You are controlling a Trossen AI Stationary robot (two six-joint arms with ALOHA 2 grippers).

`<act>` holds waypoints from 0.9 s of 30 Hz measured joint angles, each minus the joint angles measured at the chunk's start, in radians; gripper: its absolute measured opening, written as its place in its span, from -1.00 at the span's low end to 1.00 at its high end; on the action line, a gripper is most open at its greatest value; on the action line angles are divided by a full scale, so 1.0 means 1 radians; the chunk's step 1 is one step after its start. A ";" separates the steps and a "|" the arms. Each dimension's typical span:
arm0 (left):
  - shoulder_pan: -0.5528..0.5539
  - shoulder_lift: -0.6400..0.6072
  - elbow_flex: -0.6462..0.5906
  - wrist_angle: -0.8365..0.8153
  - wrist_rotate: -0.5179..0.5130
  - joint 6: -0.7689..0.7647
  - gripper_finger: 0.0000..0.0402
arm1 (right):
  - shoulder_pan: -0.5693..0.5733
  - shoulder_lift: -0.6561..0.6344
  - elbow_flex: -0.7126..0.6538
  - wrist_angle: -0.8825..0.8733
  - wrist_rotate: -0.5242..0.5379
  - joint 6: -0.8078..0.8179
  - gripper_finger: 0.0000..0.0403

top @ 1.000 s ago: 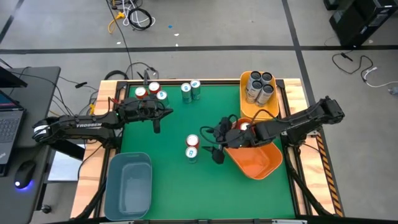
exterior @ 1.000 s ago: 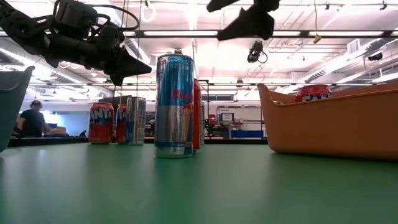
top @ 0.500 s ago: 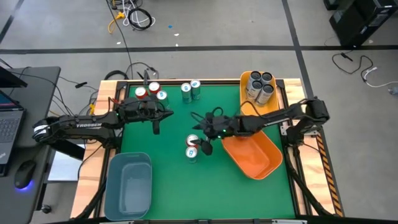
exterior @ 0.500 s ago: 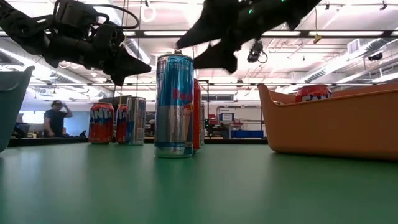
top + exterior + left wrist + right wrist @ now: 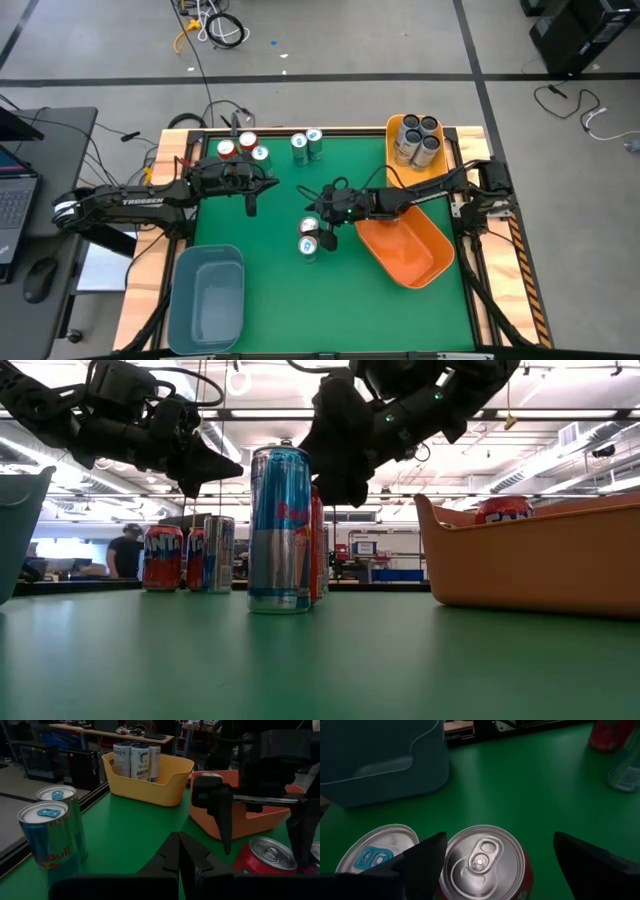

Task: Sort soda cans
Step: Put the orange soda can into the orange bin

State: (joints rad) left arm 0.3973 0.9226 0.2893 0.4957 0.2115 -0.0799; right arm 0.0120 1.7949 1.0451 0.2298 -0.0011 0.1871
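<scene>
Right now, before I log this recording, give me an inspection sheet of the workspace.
Surface: green table, wooden edge.
Job's things: red can beside blue can mid-table; four grey cans in yellow bin; more cans at the far edge.
Other sorting bins: orange, blue.
Grippers: right pincer open, straddling the red can; left pincer shut, waiting.
Cables: loose on floor.
Surroundings: laptop, mouse; person far behind.

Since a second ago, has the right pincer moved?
Yes. In the high view the right pincer has swung off the orange bin toward table centre, now open above the red can.
</scene>
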 joint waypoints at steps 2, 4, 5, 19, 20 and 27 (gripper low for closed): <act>0.000 0.000 0.000 0.001 0.000 0.000 -0.99 | 0.000 0.001 0.000 -0.001 -0.003 -0.004 0.75; 0.000 0.000 0.000 -0.001 0.000 0.000 -0.99 | 0.000 0.000 0.000 -0.002 -0.006 -0.004 0.75; 0.000 0.000 0.000 0.000 0.000 0.001 -0.99 | 0.000 -0.001 0.000 -0.003 -0.008 -0.004 0.75; 0.000 0.000 0.000 -0.001 -0.003 0.002 -0.99 | -0.062 -0.003 -0.001 -0.014 0.007 -0.007 0.75; 0.000 0.000 0.000 -0.001 -0.003 0.003 -0.99 | -0.065 -0.003 -0.001 -0.012 0.007 -0.008 0.75; 0.000 0.000 0.000 -0.002 -0.003 0.023 -0.99 | -0.067 -0.001 0.005 0.015 0.009 -0.055 0.75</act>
State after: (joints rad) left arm 0.3973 0.9226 0.2890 0.4942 0.2081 -0.0570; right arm -0.0552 1.7940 1.0498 0.2444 0.0081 0.1320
